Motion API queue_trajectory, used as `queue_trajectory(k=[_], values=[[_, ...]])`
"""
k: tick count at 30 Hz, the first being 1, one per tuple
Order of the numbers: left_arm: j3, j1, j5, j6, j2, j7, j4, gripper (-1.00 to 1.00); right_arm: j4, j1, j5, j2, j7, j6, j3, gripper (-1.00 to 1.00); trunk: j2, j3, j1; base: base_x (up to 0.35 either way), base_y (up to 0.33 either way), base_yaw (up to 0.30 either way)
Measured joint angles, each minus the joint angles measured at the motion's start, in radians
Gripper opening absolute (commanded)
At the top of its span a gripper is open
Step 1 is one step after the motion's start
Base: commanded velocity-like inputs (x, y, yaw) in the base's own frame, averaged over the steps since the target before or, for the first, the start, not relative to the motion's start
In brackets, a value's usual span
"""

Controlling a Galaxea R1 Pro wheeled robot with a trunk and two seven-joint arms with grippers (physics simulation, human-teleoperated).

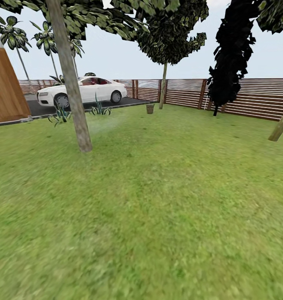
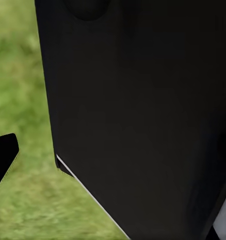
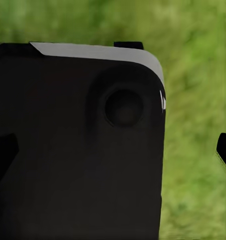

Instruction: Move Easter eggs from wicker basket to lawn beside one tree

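Far off, upper centre of my head view, the wicker basket (image 1: 150, 108) sits on the lawn (image 1: 158, 208) by the fence (image 1: 249, 98), favouring neither arm. Whether my pincers are spread, I cannot tell; eggs unseen.

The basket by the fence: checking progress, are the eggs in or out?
Cannot tell. The basket stands upright on the lawn, too far to see inside.

The wide short-grass lawn (image 1: 158, 208) is mottled green, and the leaning smooth-trunked tree (image 1: 70, 83) is pale grey-tan under a dark leafy crown. The horizontal-slat wooden fence (image 1: 249, 98) is brown, the parked car (image 1: 83, 92) white, and the narrow cypress-shaped tree (image 1: 231, 54) black.
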Motion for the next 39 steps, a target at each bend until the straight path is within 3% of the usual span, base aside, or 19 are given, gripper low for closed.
queue_trajectory(k=[39], values=[[0.000, 0.000, 0.000, 0.000, 0.000, 0.000, 0.000, 1.00, 0.002, 0.000, 0.001, 0.002, -0.001, -0.001, -0.002, 1.00, 0.000, -0.006, 0.000, 0.340, 0.000, -0.021]])
